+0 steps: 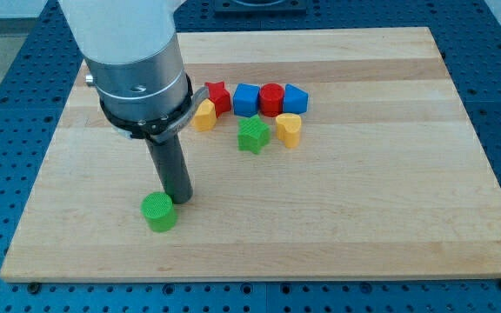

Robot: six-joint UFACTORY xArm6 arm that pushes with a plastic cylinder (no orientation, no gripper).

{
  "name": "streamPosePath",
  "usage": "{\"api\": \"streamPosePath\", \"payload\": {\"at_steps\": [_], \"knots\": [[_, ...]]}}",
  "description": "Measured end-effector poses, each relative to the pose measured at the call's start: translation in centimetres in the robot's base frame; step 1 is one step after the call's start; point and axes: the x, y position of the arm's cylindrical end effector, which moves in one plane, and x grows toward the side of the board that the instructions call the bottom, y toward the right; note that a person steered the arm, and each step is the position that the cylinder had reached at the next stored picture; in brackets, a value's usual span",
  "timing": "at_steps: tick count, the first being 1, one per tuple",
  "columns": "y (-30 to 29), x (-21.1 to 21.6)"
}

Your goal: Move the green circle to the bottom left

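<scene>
Rod end first: my tip (182,200) rests on the wooden board (364,226), touching or just beside the upper right edge of the green circle (159,211); contact cannot be told for sure. It is a plain rod, nothing to open or close, and it holds nothing. Green circle lies toward the view's bottom left, near the board's lower edge but short of the corner, bare wood on its left and below it.

Farther up, a cluster of blocks near the board's middle top. Green star (253,136) sits nearest, with a yellow block (289,129) just beside it on the view's right. Another yellow block (203,115) lies to the left, close under the arm's grey housing (137,65). Behind these, a row: red star (217,96), blue block (246,99), red block (271,99), blue block (295,98), touching or nearly so.

Board is pale wood with lengthwise grain. Its right half and lower right are open. Around the board, blue perforated table (7,113) shows on all sides
</scene>
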Motion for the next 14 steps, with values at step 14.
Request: {"api": "streamPosePath", "payload": {"at_steps": [14], "knots": [[-5.3, 4.0]]}}
